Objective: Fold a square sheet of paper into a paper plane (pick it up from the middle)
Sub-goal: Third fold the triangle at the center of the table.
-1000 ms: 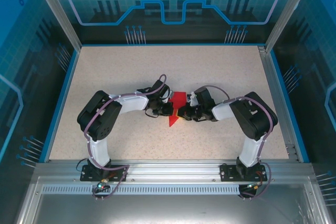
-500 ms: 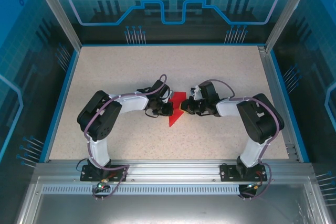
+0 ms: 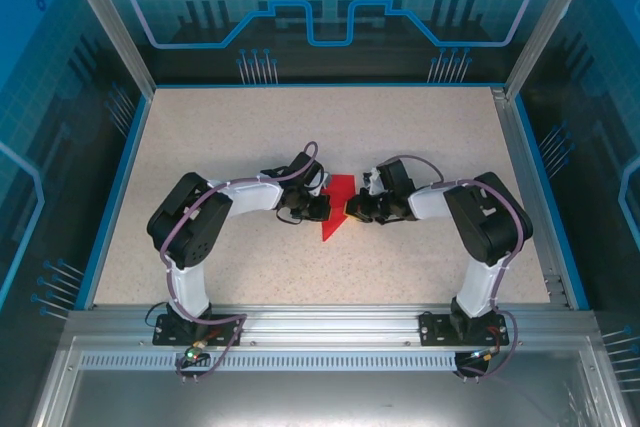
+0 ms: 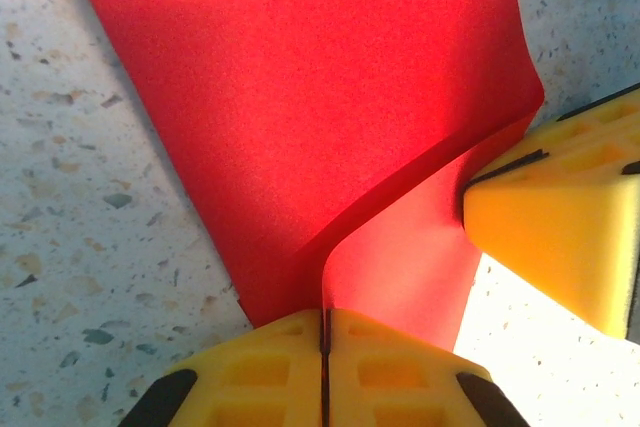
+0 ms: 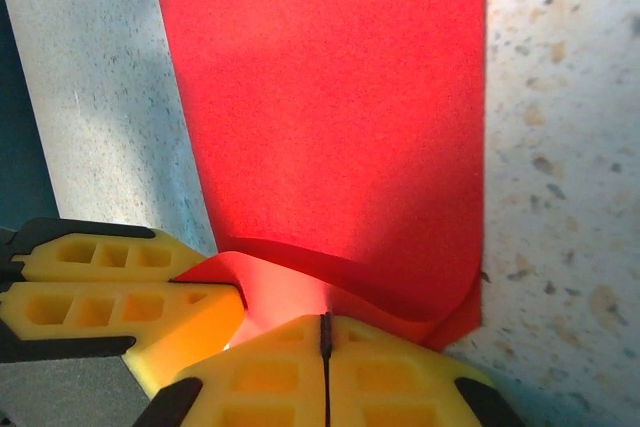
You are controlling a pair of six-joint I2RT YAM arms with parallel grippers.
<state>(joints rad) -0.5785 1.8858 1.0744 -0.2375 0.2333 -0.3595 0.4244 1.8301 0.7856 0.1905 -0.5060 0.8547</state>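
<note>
- Paper lies mid-table between the two grippers. It is a narrow red shape with its point toward the near edge.
- Left gripper is clenched, with a raised fold of paper running into its seam.
- Right gripper is clenched too, tips against a curled lip — whether it nips paper we cannot tell.
- Step, as we judge it: setting the centre fold. Keep both pinches level and the edges matched, then press flat.
- Paper thin, matte, springy; fingers yellow, pocketed; table speckled.
</note>
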